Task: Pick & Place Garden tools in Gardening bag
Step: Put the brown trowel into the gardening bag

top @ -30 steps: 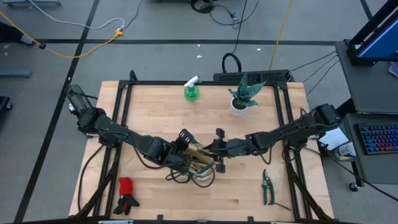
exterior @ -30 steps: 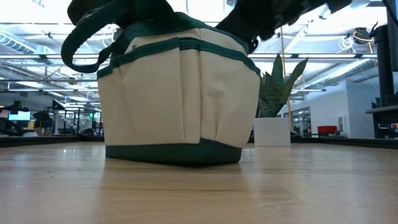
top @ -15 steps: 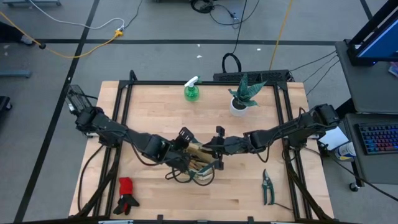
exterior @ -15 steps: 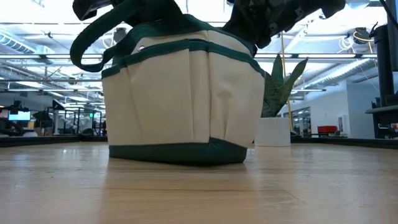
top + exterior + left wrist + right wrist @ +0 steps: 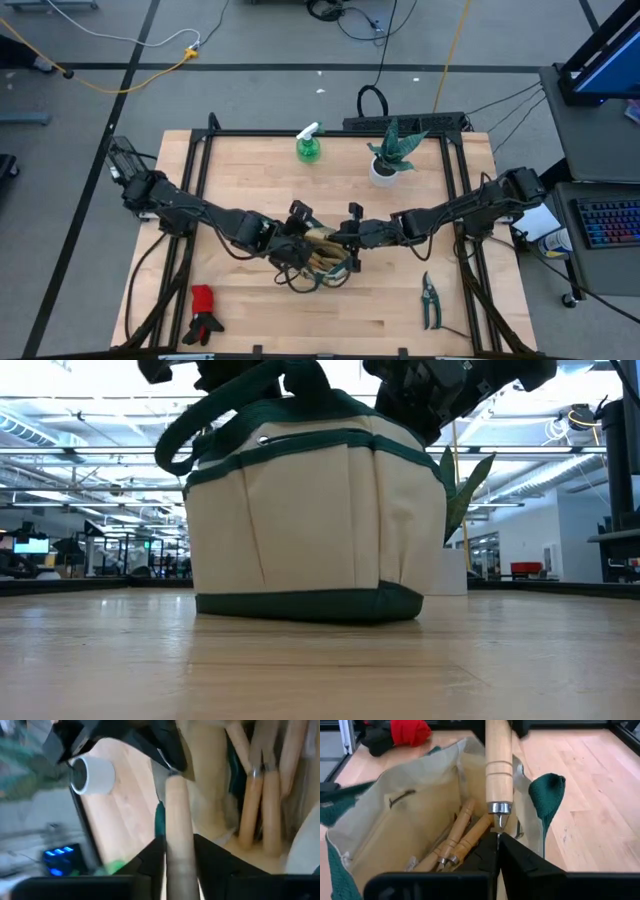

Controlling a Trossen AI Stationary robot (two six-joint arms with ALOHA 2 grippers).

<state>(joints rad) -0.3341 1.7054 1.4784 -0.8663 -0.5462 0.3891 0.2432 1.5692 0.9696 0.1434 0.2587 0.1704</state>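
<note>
Item one: I see the beige fabric gardening bag with dark green trim and loop handles (image 5: 318,262) standing upright near the table's middle, toward the front edge. Inside it, from the right wrist view, I count several wooden-handled tools (image 5: 454,841) lying against its wall.

Item two: my left gripper (image 5: 297,238) is at the bag's left rim, fingers (image 5: 150,860) on either side of a pale wooden tool handle (image 5: 177,835); I cannot tell whether they clamp it.

Item three: my right gripper (image 5: 350,236) is at the bag's right rim, jaws together on the metal neck of that same wooden tool, handle pointing away over the bag's mouth.

Item four, still on the table: green spray bottle with white trigger (image 5: 309,143) at the far edge, dark-handled pruning shears (image 5: 430,300) front right, red-and-black gloves (image 5: 204,312) front left.

Item five: spiky green plant in a white pot (image 5: 387,158), beside the bottle.
</note>
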